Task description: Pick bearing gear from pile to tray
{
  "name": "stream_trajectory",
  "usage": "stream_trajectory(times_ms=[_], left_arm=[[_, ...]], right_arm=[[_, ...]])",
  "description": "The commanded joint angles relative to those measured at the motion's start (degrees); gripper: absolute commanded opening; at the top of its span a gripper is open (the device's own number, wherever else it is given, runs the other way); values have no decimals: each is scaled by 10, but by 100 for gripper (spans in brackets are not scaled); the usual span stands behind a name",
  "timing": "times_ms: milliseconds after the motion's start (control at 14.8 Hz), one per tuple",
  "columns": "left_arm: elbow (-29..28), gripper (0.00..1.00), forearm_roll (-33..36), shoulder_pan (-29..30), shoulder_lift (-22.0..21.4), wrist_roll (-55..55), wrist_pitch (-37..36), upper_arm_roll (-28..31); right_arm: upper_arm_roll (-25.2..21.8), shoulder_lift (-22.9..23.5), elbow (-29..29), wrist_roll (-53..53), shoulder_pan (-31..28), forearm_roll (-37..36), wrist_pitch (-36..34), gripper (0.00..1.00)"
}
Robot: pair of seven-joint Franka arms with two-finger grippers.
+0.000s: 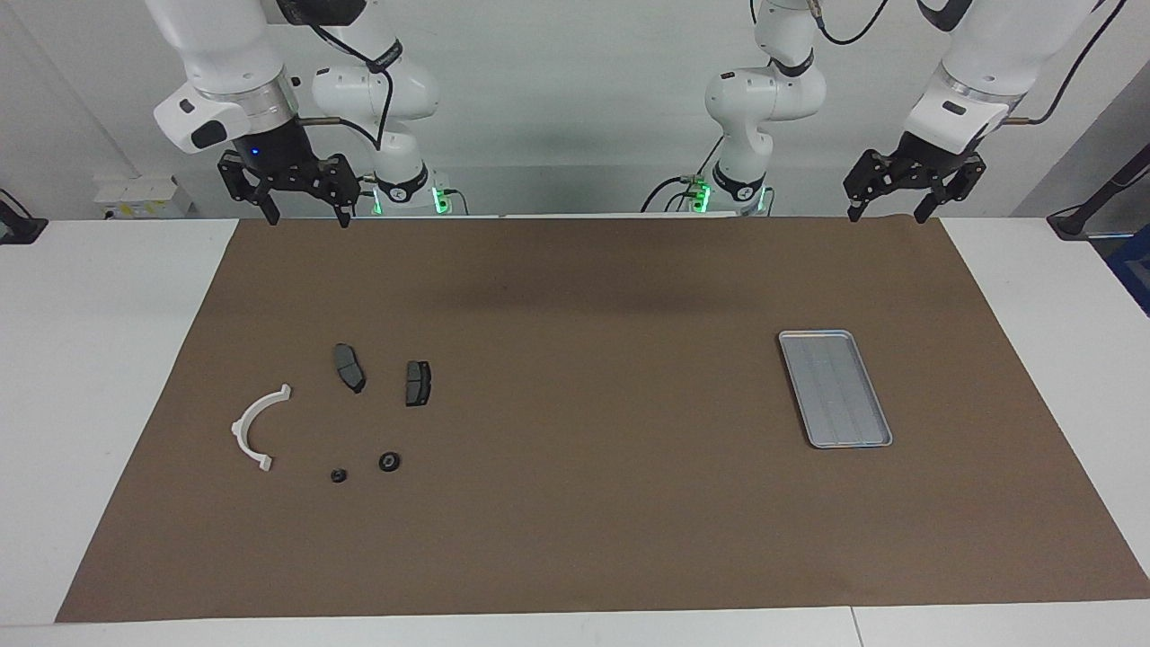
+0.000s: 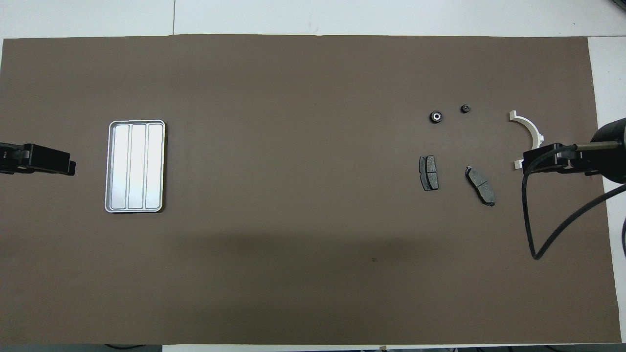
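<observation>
The pile lies on the brown mat toward the right arm's end: a white half-ring bracket point(image 1: 259, 427) point(image 2: 528, 128), two dark grey plates point(image 1: 349, 367) point(image 1: 418, 383), and two tiny black round pieces point(image 1: 389, 461) point(image 1: 339, 475) point(image 2: 435, 116) point(image 2: 465, 108). I cannot tell which round piece is the bearing gear. The silver tray point(image 1: 835, 388) point(image 2: 135, 166) sits bare toward the left arm's end. My right gripper point(image 1: 306, 220) point(image 2: 527, 165) hangs open and high over the mat's right end, holding nothing. My left gripper point(image 1: 887, 217) point(image 2: 68, 167) hangs open the same way at its own end.
The brown mat point(image 1: 575, 503) covers most of the white table point(image 1: 90, 359). A black cable point(image 2: 538, 234) loops down from the right arm. In the overhead view the raised right gripper covers one end of the white bracket.
</observation>
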Motion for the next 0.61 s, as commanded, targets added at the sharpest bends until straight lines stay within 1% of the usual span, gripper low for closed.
stream_trajectory(times_ms=[0,539], left_arm=[[-25,100,-8,-3,-22,3,6,5],[-25,100,-8,-3,-22,3,6,5]], right_arm=[[8,-5,2,2,-15,10,-1,100],[8,-6,1,1,-16,11,0,100]])
